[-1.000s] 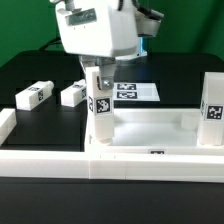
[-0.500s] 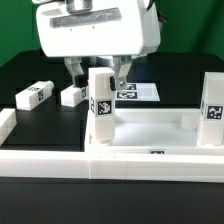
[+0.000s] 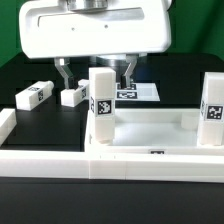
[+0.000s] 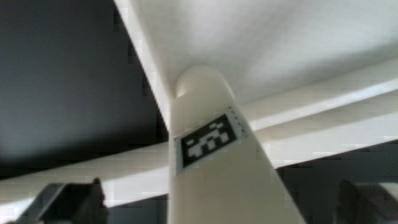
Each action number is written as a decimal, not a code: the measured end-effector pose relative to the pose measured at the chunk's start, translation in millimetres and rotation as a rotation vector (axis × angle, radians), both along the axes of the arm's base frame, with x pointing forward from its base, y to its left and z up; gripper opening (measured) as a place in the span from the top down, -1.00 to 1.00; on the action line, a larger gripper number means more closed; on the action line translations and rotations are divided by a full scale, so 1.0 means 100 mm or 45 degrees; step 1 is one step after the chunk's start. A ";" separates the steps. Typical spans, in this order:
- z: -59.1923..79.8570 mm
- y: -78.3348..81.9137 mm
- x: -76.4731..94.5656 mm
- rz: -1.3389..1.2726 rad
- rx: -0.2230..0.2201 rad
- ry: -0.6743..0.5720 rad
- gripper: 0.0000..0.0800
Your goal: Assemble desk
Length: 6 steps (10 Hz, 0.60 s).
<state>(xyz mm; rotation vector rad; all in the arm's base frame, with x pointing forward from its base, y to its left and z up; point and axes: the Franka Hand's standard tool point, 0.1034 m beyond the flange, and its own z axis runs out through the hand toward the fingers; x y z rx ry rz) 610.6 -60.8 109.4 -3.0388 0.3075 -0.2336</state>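
1. Exterior view: the desk top point(image 3: 150, 128) lies flat on the black surface point(image 3: 25, 75), hollow side up. It sits just behind the long white rail point(image 3: 60, 165).
2. The first leg point(image 3: 101, 105) stands up in the desk top's corner on the exterior view's left. It looks straight, not tipped.
3. The 2nd leg point(image 3: 212, 108) stands up at the corner on the exterior view's right.
4. 2 more legs lie on their sides on the surface, well apart from the desk top. These are the outer loose leg point(image 3: 32, 95) & the inner loose leg point(image 3: 72, 95), next to each other. The marker board point(image 3: 137, 92) lies flat farther back.
5. The tool point(image 3: 97, 80) hangs over the first leg, spread wide w/ one finger on each side. It doesn't touch the leg & holds nothing.
6. Wrist view shows the same: the first leg point(image 4: 210, 140) runs up the middle, w/ the dark fingertips point(image 4: 71, 200) far out to the sides.
7. I think it's approx half done: 2 legs up, 2 to go.
8. Can't tell if the standing legs are in tight, as the desk top's wall hides where they join.
9. Next job is prob. to close on the first leg again & turn it further. A loose leg lies flat, so it'd need turning upright.
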 end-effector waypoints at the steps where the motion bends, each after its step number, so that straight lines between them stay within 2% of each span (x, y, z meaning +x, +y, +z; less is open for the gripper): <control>1: 0.01 0.01 0.01 0.129 -0.032 -0.006 -0.62; 4: 0.01 0.05 0.03 0.466 -0.115 -0.013 -0.62; 5: 0.01 0.05 0.03 0.475 -0.117 -0.014 -0.62; 6: 0.00 0.05 0.02 0.474 -0.116 -0.013 -0.54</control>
